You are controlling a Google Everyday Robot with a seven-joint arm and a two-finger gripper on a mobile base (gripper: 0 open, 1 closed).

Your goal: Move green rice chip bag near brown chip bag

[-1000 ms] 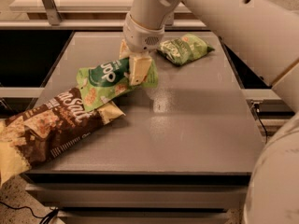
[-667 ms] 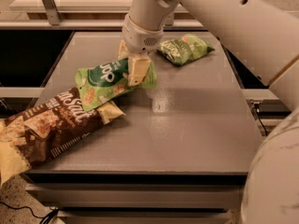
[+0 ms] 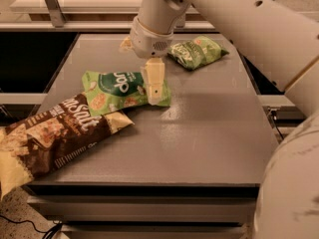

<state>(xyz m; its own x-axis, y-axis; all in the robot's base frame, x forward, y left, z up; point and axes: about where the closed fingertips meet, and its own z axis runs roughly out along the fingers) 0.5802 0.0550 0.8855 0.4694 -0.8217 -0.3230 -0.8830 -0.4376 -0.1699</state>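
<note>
The green rice chip bag (image 3: 117,89) lies flat on the grey table (image 3: 199,133), its dark green logo facing up. Its lower left corner touches the brown chip bag (image 3: 52,136), which lies at the table's front left and hangs over the left edge. My gripper (image 3: 142,73) hangs over the green bag's right end. It is open: one cream finger (image 3: 154,83) lies across the bag's right end, and the other shows behind the wrist, off the bag.
A smaller, darker green wrinkled bag (image 3: 195,51) lies at the back right of the table. My white arm reaches in from the upper right. Dark gaps flank the table on both sides, and a shelf edge runs behind it.
The green rice chip bag has come down from a tilted, lifted pose to lie flat by the brown bag. The gripper's fingers have spread apart.
</note>
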